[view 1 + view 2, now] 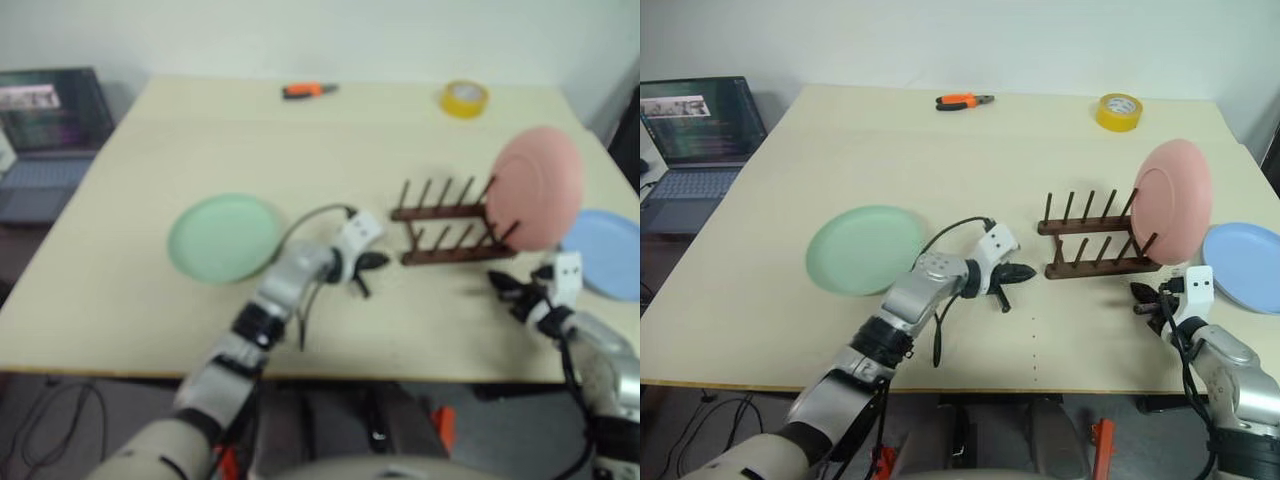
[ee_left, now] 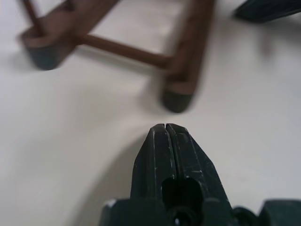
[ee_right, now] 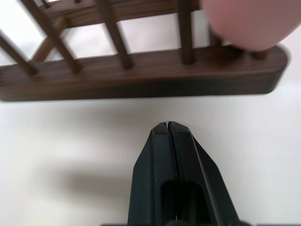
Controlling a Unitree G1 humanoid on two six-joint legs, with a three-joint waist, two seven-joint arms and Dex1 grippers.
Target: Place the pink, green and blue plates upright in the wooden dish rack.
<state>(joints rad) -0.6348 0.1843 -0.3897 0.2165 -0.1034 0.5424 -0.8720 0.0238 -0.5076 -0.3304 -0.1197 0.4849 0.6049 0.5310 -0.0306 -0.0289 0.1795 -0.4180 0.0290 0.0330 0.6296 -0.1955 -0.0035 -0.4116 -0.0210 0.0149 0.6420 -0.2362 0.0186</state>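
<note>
The pink plate [image 1: 1173,200] stands upright in the right end of the wooden dish rack [image 1: 1090,245]. Flat on the table at the left lies the green plate [image 1: 864,249]. The blue plate [image 1: 1246,266] lies flat at the right edge. My left gripper [image 1: 1023,270] is shut and empty, just left of the rack's left end, whose rail tips [image 2: 177,96] show close ahead of it. My right gripper [image 1: 1143,295] is shut and empty, on the near side of the rack below the pink plate [image 3: 254,23].
Orange-handled pliers [image 1: 963,100] and a yellow tape roll [image 1: 1119,110] lie at the table's far edge. An open laptop [image 1: 698,125] sits beside the table at the far left. A black cable [image 1: 950,235] loops from my left wrist toward the green plate.
</note>
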